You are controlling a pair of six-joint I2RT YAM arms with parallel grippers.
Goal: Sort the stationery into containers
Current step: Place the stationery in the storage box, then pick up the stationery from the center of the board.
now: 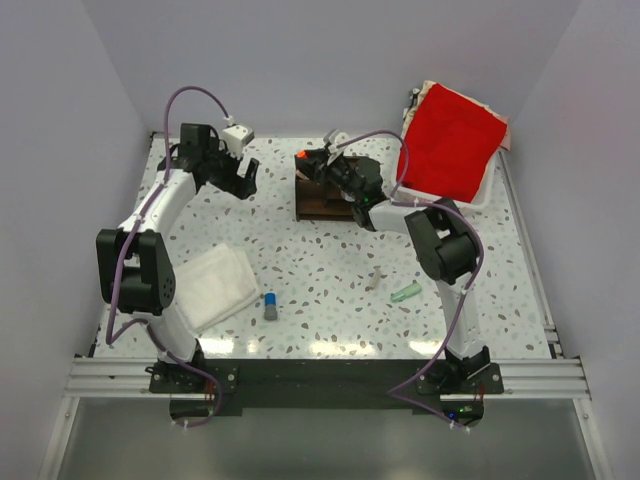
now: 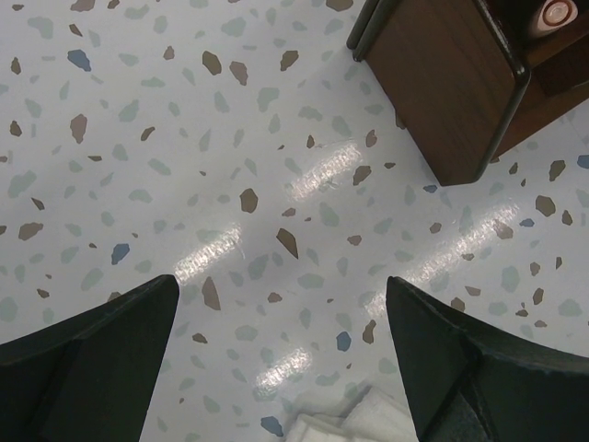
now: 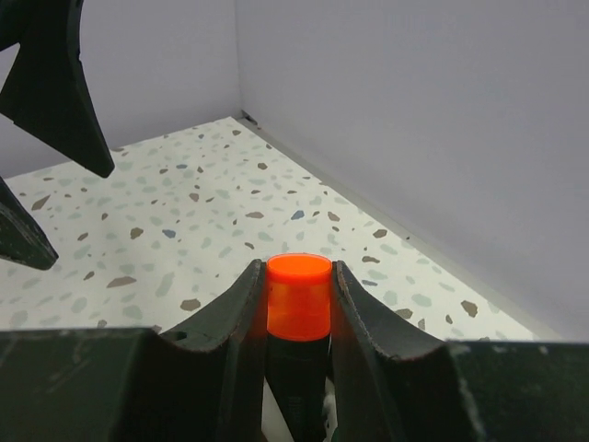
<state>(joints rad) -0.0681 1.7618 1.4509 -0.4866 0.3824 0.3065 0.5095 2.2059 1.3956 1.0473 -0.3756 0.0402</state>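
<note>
My right gripper [image 3: 299,276] is shut on the orange-and-black highlighter [image 3: 299,308] and holds it over the dark brown wooden organizer [image 1: 322,200] at the back middle; its orange cap [image 1: 300,156] shows in the top view. My left gripper [image 2: 281,304] is open and empty above the speckled table, left of the organizer [image 2: 451,83], where a round pinkish cap end [image 2: 555,13] sits in a compartment. A blue-capped grey stick [image 1: 270,306], a thin pale pen [image 1: 375,277] and a mint-green piece [image 1: 405,293] lie on the near table.
A white folded cloth [image 1: 215,287] lies at the near left; its edge shows in the left wrist view [image 2: 345,422]. A white basket with red cloth [image 1: 452,140] stands at the back right. Walls close the back and sides.
</note>
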